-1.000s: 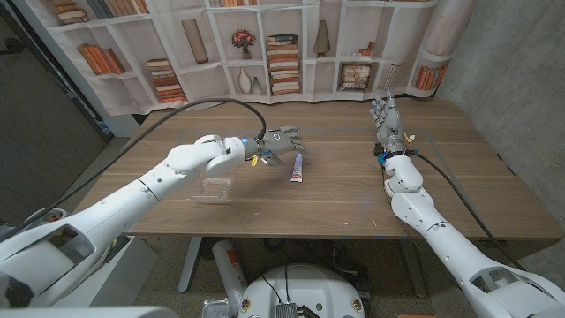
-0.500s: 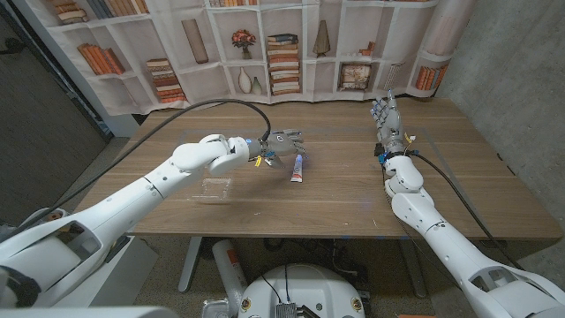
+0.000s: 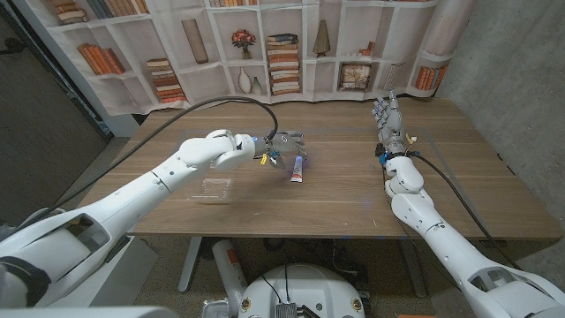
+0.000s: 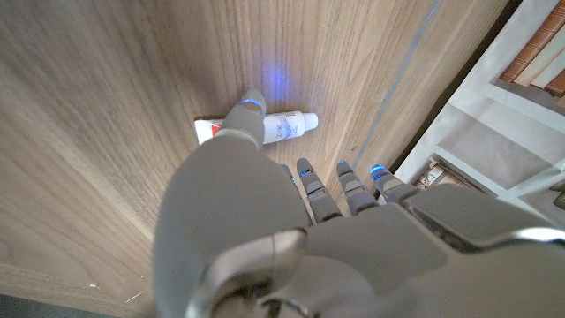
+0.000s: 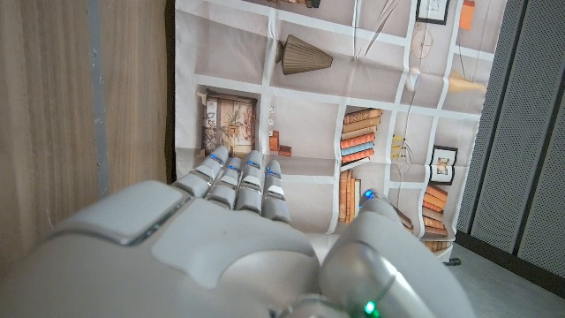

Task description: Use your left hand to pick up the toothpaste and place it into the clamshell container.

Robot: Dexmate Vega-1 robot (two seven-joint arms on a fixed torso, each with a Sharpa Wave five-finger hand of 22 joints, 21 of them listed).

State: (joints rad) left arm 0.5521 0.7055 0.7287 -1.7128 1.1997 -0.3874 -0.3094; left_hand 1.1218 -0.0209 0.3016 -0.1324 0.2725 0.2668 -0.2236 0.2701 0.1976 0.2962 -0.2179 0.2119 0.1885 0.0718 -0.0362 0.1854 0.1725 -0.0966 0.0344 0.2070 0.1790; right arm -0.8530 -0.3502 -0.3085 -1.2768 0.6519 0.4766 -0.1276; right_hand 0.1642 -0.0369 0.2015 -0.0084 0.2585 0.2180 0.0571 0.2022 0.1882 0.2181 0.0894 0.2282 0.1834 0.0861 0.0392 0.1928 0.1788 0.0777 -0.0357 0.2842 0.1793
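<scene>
The toothpaste (image 3: pixel 298 168) lies flat mid-worktop (image 3: pixel 335 199), with the left hand (image 3: pixel 284 145) right above it, fingers (image 4: pixel 244 119) spread and holding nothing. The clear clamshell container (image 3: pixel 215 188) sits well off to its left. The right hand (image 3: pixel 388 122) is held level at the far side, fingers loosely apart.

Grained, matt wood forms the table (image 3: pixel 353 194); the toothpaste (image 4: pixel 284 126) tube is smooth white plastic, the clamshell (image 3: pixel 214 188) clear plastic, the left hand (image 4: pixel 291 238) grey matt plastic.
</scene>
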